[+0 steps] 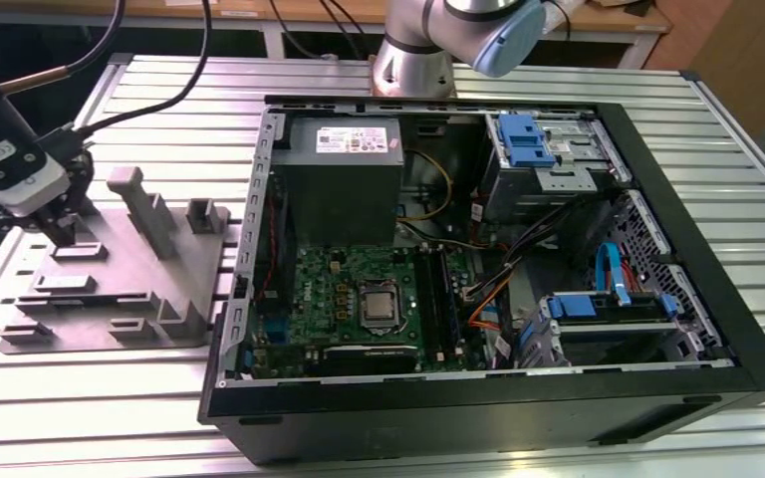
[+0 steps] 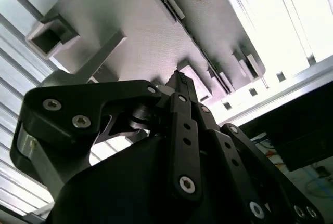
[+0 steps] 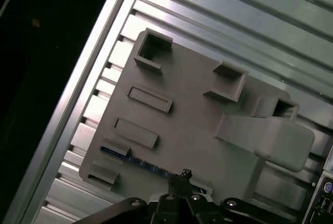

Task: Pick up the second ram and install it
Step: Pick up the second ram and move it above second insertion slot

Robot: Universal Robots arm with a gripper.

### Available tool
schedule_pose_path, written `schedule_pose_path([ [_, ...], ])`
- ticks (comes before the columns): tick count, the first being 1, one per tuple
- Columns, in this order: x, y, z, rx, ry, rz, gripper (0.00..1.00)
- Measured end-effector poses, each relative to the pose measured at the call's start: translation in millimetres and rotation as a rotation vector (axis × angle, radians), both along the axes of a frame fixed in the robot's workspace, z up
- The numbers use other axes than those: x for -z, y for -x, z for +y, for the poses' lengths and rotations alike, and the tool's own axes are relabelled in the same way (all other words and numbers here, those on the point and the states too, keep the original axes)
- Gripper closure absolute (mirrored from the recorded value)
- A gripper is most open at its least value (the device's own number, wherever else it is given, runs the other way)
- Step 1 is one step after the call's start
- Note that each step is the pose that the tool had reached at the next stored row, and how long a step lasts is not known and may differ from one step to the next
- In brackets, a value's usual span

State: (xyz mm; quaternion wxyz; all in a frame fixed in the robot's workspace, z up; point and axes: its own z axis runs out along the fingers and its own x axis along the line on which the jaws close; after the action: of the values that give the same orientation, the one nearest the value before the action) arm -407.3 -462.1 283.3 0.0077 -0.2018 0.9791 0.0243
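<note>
Jaws are hanging low over the bench (image 1: 64,398), beside the open computer case (image 1: 701,299), reaching down to the grey tray (image 3: 192,125). They are sitting drawn tightly together, apparently clamping the second ram (image 3: 136,162) directly beneath them. It is standing on edge in a tray slot, its long axis running along the tray's border, roughly in line with the pinch.
</note>
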Motion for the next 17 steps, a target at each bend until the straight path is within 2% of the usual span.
schedule_pose_path([
  [17, 11.3, 0.0, 0.0, -0.308, 0.0, 0.0, 0.9],
])
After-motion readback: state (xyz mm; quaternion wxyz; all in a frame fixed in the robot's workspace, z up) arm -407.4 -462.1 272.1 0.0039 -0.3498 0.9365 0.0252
